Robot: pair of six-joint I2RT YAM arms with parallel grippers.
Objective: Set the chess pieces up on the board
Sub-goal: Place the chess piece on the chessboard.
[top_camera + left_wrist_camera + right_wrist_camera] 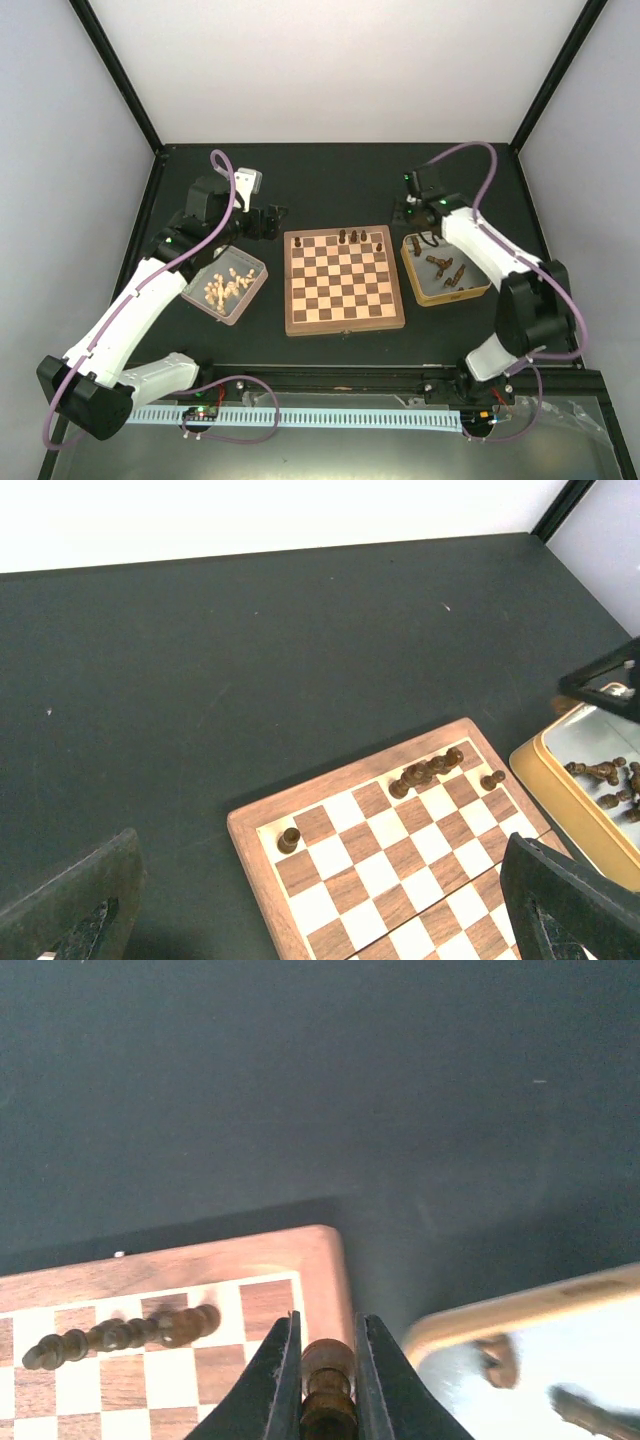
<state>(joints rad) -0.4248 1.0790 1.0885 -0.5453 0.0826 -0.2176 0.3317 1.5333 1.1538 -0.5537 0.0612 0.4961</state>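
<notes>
You had a dark chess piece [326,1375] clamped in your right gripper [327,1325] over the chessboard's [200,1260] far right corner. Other dark pieces [356,237] stood on its far row, and more lay in the right tray [412,268]. Your left gripper [270,221] hung with fingers spread beyond the far left corner

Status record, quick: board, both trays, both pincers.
board: several dark pieces standing on the far row
left pincer: open, empty, near the board's far left corner
right pincer: shut on a dark piece, above the board's far right corner
right tray: spare dark pieces lying loose
left tray: pale pieces
</notes>
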